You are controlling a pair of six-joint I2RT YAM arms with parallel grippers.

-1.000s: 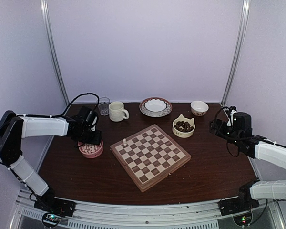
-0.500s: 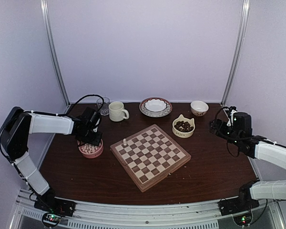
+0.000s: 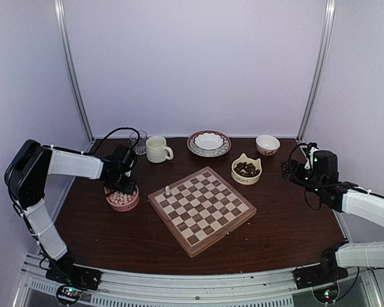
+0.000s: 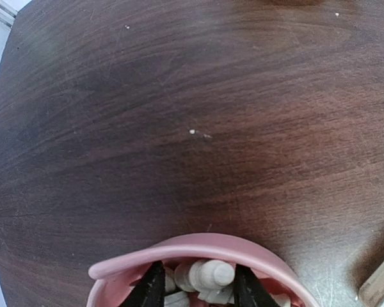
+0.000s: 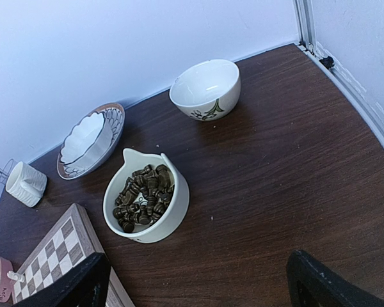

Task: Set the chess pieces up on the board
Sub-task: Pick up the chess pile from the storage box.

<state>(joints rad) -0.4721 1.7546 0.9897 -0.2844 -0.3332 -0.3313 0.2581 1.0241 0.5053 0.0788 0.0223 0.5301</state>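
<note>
- Dipping into the pink bowl (image 4: 192, 243) on the left of the table (image 3: 275, 236), the left jaws sit either side of one of the pale chess pieces (image 4: 208, 275) heaped in there. Honestly can't tell if they're pinching it or just straddling it
- right jaws are spread wide with nothing in them, parked over bare table near the cream bowl (image 5: 179, 208) of dark pieces (image 5: 139, 198)
- the board (image 3: 201, 210) is mid-table and nearly bare, with just one pale piece (image 3: 168, 190) standing on a square by its far-left edge
- handling guess: these little wooden men look light, hard and smooth, so a sloppy pinch could squirt one out or drag a neighbour along
- I'd take it square across the narrow stem under the head, so it hangs upright for setting down
</note>
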